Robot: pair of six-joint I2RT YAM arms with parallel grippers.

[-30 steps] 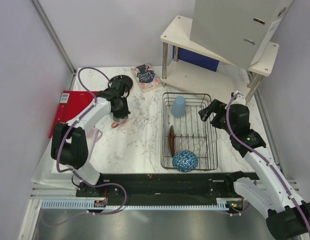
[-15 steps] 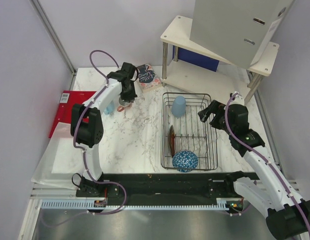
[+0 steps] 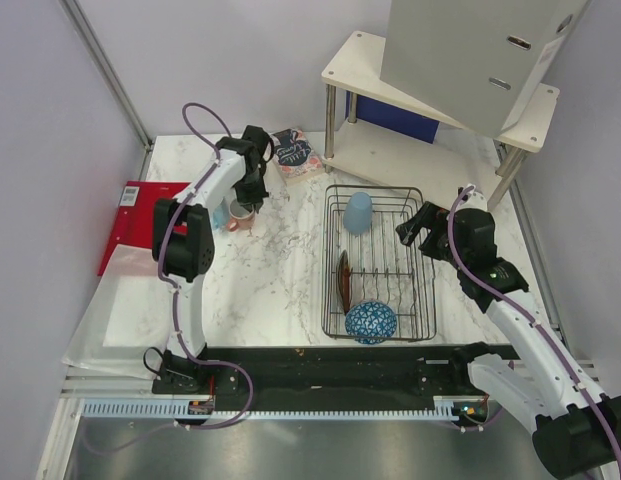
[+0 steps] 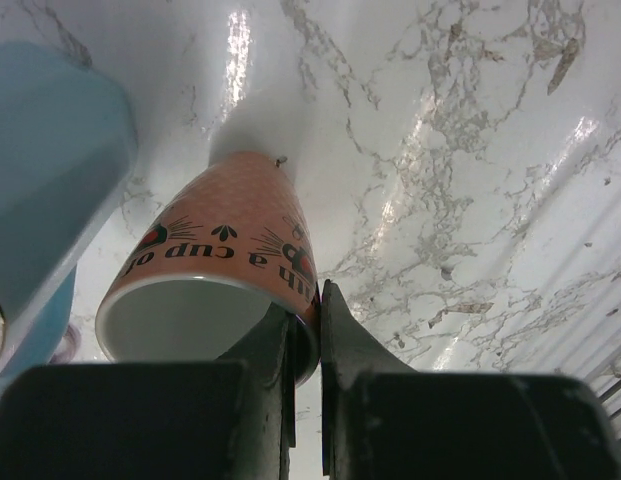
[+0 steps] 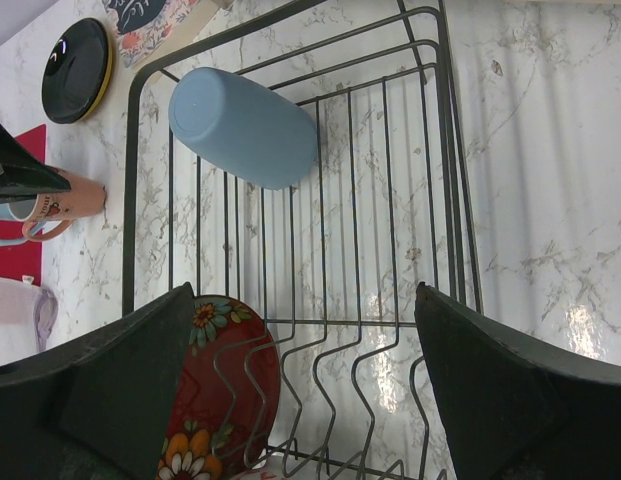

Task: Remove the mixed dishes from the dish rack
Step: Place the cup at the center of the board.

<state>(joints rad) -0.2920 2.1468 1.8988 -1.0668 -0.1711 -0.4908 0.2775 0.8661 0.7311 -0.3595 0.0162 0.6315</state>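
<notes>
Pinching mug (image 4: 220,250): left fingers (image 4: 350,370), having carried it beside cup (image 4: 50,150) on worktop (image 4: 470,150).
Rack (image 5: 385,200): right fingers (image 5: 510,400) hovering spread above, plate (image 5: 215,390) waiting.

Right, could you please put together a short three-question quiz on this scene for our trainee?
1. True or false: the left gripper is shut on the rim of the salmon-pink mug.
2. Which of these sits in the dish rack? A: the black plate. B: the patterned bowl. C: the salmon-pink mug.
3. In one word, how do the jaws of the right gripper stand?

Key: 1 true. 2 B. 3 open.
</notes>
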